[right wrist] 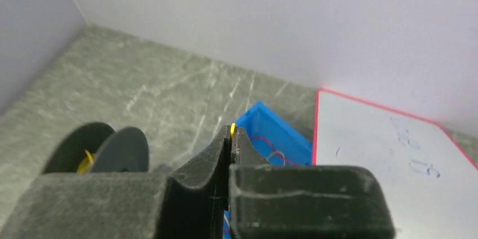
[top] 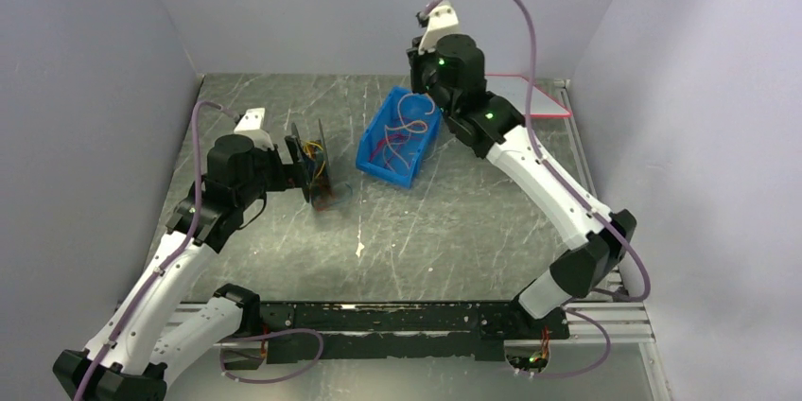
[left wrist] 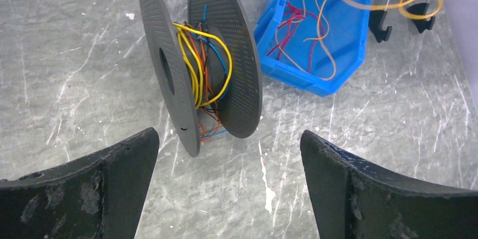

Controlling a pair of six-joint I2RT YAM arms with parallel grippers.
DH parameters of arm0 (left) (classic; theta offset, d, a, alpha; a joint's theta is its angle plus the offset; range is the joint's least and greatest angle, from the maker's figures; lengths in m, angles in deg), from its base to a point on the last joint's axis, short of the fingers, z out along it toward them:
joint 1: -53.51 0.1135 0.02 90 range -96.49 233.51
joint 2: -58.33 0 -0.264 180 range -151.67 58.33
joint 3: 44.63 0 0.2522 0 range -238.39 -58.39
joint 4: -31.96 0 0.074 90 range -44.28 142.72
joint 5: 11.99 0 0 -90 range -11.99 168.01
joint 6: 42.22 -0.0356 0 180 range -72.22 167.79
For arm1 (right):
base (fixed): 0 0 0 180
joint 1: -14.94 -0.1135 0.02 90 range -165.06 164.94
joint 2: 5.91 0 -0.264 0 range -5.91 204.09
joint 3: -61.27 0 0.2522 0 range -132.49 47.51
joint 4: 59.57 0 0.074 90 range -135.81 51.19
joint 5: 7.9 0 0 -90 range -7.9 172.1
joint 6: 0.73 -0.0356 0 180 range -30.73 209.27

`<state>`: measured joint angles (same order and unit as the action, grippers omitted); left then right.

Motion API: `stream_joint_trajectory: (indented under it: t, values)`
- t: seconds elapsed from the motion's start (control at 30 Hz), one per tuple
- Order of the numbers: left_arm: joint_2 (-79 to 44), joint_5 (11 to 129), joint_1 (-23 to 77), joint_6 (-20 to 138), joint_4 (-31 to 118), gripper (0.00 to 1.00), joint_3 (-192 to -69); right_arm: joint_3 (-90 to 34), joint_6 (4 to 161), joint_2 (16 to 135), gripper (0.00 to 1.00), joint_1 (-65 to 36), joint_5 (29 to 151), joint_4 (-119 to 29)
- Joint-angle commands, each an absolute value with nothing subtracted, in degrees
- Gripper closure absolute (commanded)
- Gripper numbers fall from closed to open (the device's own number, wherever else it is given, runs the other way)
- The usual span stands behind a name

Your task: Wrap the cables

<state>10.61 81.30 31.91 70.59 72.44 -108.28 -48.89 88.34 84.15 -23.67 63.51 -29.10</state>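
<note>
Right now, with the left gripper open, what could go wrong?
1. The spool stands on its rims, unheld by the open left gripper; a tug could roll or topple it.
2. Its windings sit loose, some strands hanging below; they may slip off.
3. The shut right gripper holds a thin yellow cable; it might slip out, or drag red cables from the blue bin.

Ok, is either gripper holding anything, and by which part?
Right gripper is shut on a yellow cable, pinched at the fingertips; where along its length cannot be told. Left gripper is open, holding nothing.
</note>
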Motion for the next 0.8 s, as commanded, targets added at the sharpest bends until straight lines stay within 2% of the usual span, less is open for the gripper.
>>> stream_joint_trajectory:
  t: [0.0,0.17,0.53,0.77]
  values:
    - [11.54,76.7,31.54,67.42,69.29,0.0,-108.22,-53.51,86.66,79.85,1.0,-23.58,66.2,-30.74]
    - [10.96,70.45,31.54,64.35,69.09,0.0,-108.94,-54.49,85.26,75.94,1.0,-23.68,70.04,-31.54]
    - [9.4,64.72,31.54,64.39,68.5,0.0,-111.62,-57.95,84.7,69.25,1.0,-23.66,75.12,-29.56]
    - [7.88,62.38,31.57,64.39,68.98,0.0,-113.72,-57.78,82.95,64.39,1.0,-23.65,76.95,-33.97]
